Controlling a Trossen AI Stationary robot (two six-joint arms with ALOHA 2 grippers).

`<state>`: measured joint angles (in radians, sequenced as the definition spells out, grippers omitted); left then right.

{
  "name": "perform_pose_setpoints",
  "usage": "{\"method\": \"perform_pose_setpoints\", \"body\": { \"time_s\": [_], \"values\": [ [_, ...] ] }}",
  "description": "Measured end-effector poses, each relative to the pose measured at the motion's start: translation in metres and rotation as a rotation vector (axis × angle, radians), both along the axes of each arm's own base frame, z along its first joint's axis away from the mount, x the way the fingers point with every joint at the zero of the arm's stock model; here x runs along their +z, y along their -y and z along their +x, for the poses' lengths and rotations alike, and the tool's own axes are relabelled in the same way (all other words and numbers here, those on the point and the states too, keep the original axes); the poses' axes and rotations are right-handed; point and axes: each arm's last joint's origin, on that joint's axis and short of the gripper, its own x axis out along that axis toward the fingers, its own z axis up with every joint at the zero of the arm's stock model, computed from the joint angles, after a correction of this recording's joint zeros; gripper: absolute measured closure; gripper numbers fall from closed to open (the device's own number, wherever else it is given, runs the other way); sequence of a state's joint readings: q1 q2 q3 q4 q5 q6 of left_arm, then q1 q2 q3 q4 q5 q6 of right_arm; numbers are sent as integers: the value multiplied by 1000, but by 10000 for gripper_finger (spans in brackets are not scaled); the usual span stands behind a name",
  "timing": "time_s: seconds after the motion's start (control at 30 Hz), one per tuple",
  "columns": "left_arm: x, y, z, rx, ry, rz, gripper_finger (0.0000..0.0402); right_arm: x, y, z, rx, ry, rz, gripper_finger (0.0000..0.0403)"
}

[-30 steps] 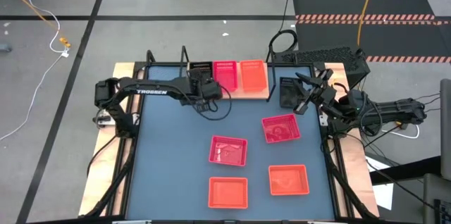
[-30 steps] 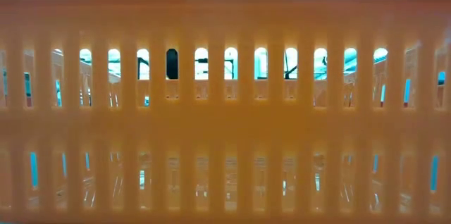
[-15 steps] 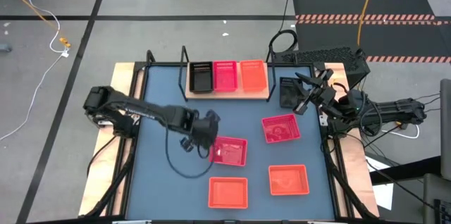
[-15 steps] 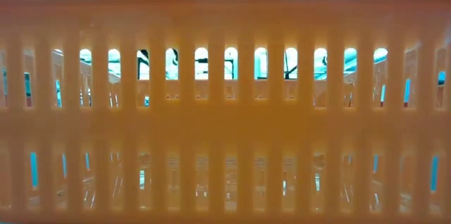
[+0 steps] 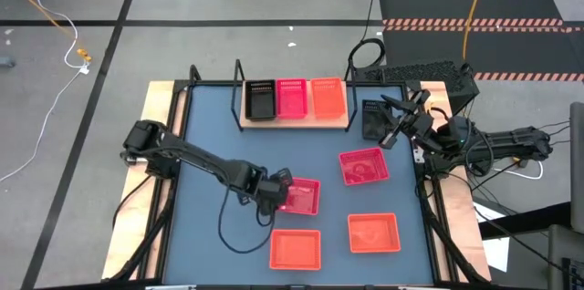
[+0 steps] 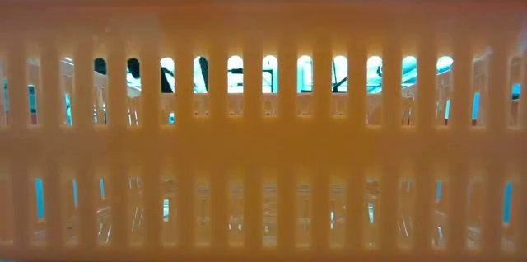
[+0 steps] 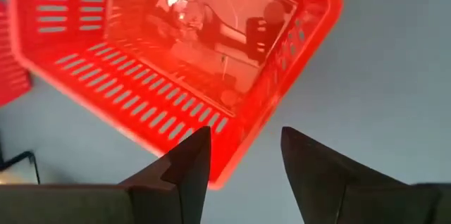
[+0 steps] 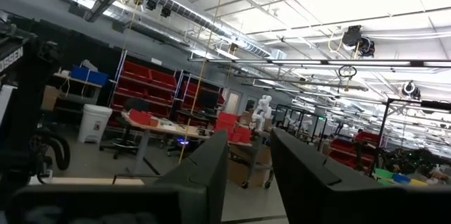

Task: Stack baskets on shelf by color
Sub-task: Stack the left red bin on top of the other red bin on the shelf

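Note:
The shelf [image 5: 339, 123] at the table's far edge carries a black [image 5: 261, 99], a pinkish-red [image 5: 292, 98] and an orange-red basket [image 5: 328, 97] side by side. Loose on the table lie two pinkish-red baskets [image 5: 299, 196] [image 5: 363, 166], two orange-red ones [image 5: 295, 248] [image 5: 374, 233] and a black one [image 5: 373, 119]. My left gripper [image 5: 275, 191] [image 7: 243, 168] is open, pointing steeply down over the left corner of the nearer pinkish-red basket [image 7: 176, 62], one finger on either side of the corner wall. My right gripper [image 5: 395, 122] [image 8: 246, 175] waits open beside the loose black basket, pointing up into the room. My left gripper straddles the pinkish-red basket's corner wall [image 7: 227, 171] from above. Its fingers [image 7: 189, 162] stand apart, one inside and one outside the basket, which lies flat on the table. Whether a finger touches the wall, I cannot tell.
The wall of an orange-red basket [image 6: 263, 130] fills the low view. Black wire uprights [image 5: 239, 85] stand at the shelf's left end. Bare blue tabletop [image 5: 210, 226] lies at the near left.
My left gripper has left the black basket on the shelf. It has swung toward the table's near edge and down to the pinkish-red basket in the middle, rolling its wrist on the way. No basket has moved.

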<state>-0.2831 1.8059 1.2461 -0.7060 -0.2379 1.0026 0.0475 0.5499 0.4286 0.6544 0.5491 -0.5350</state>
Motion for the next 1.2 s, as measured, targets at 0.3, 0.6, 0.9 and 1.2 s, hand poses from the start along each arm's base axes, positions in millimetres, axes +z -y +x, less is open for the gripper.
{"method": "perform_pose_setpoints", "body": {
  "time_s": [0.3,0.6,0.9,1.2],
  "values": [
    [-18,-2,12,-45,4,21,240,0,0,0,0,4,0,298],
    [5,-5,24,75,66,-10,387,1,0,0,-1,5,-3,298],
    [37,-4,35,117,104,-81,393,1,0,0,0,6,-1,298],
    [97,-30,49,506,218,-239,363,1,0,0,0,6,-1,298]
  ]
}}
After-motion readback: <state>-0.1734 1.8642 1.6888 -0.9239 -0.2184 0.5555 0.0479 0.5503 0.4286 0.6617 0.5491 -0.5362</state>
